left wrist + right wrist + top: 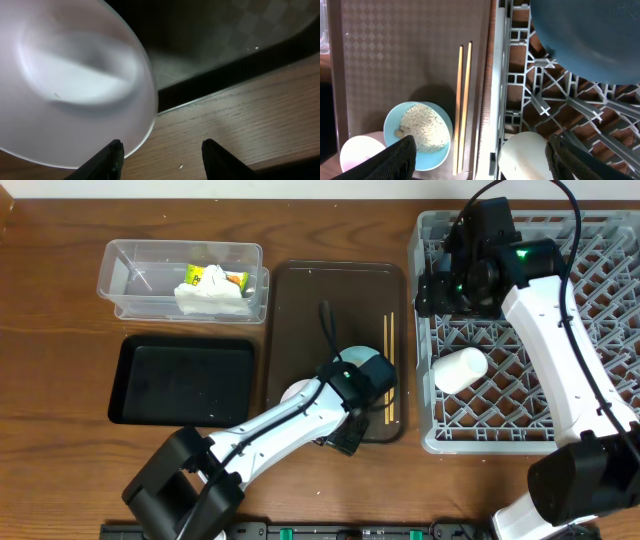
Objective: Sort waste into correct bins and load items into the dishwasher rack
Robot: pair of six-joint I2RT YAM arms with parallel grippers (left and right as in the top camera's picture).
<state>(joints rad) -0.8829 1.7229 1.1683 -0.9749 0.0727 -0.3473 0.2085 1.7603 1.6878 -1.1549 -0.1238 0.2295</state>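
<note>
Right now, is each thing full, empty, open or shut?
clear tub: holds napkin and wrapper
black tray: looks empty
light-blue bowl: holds some rice
pale bowl: empty
chopsticks: lying side by side on brown tray
white cup: lying in the rack
dark-blue plate: over the rack, partly out of view
left gripper: half open
right gripper: open
</note>
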